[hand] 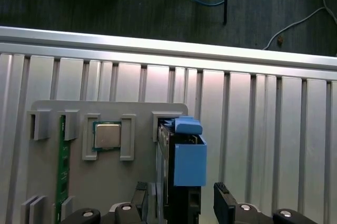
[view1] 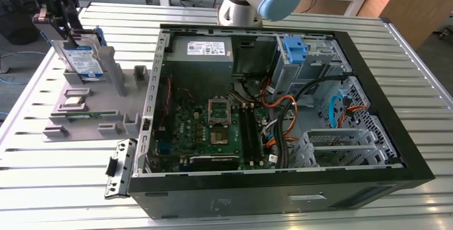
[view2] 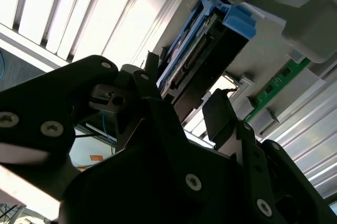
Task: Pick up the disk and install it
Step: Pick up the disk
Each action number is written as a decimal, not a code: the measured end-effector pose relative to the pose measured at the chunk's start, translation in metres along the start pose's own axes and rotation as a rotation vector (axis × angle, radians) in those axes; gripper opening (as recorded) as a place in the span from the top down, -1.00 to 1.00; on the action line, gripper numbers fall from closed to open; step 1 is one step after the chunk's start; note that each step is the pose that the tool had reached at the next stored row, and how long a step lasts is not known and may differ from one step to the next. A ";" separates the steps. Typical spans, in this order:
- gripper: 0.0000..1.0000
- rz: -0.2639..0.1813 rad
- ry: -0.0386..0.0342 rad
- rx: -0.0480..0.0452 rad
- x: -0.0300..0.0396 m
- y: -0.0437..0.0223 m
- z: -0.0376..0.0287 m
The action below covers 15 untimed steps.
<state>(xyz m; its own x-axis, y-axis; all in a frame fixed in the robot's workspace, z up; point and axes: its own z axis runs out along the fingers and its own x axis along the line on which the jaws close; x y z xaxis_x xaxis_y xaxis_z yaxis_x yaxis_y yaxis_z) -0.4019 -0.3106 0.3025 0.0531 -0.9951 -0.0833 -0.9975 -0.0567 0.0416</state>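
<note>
Disk [view1: 83, 60] stands on its edge in a slot of the grey holder [view1: 134, 96], which lies beside the open computer case [view1: 396, 108]. The gripper [view1: 71, 38] hangs right over the holder. It is spread apart, with one finger [hand: 224, 205] on each side of the disk's top end and a small gap beside it.

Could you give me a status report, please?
Gripper open, straddling the disk. Disk upright in grey fixture, not yet lifted. No obstruction seen.
</note>
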 end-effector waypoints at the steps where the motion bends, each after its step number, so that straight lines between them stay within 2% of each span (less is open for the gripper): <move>1: -0.22 0.000 -0.0001 0.0001 -0.0001 0.0001 -0.0012; 15: -0.22 0.000 -0.0003 -0.0002 0.0000 -0.0037 -0.0032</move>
<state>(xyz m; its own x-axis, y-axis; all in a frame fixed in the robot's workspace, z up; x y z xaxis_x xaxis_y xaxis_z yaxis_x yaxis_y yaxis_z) -0.3981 -0.3106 0.3055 0.0532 -0.9951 -0.0836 -0.9975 -0.0568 0.0419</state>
